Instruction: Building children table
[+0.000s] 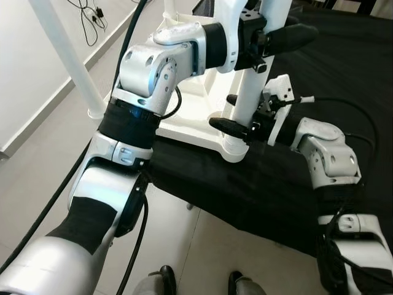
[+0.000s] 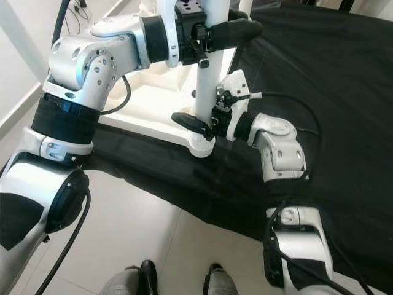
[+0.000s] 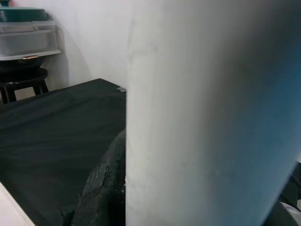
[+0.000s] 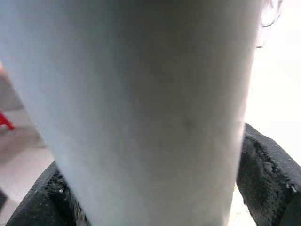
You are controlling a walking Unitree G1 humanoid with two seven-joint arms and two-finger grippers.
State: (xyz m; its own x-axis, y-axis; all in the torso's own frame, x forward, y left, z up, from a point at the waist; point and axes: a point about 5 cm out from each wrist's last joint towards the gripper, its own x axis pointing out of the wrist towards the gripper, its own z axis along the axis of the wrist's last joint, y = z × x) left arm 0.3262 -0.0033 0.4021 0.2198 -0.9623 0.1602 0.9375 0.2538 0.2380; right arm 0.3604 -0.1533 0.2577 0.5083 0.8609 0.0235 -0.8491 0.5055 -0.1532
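A white children's table lies upside down, its top [image 1: 187, 120] resting on a black cloth [image 1: 258, 190]. One white leg [image 1: 249, 92] stands upright at the near corner. High on that leg, my left gripper [image 1: 270, 38] is shut on it, a black finger on either side. My right gripper [image 1: 236, 117] is shut on the same leg just above its base socket [image 1: 233, 147]. In the left wrist view the leg [image 3: 202, 113] is very close, with a black finger [image 3: 101, 188] beside it. The right wrist view has the leg [image 4: 141, 108] between both black fingers [image 4: 263, 174].
Another white leg [image 1: 67, 55] slants up at the left, and a third [image 1: 171, 9] rises at the back. Cables [image 1: 92, 18] hang against the wall. A black stool [image 3: 21, 77] with plastic drawers stands beyond the cloth.
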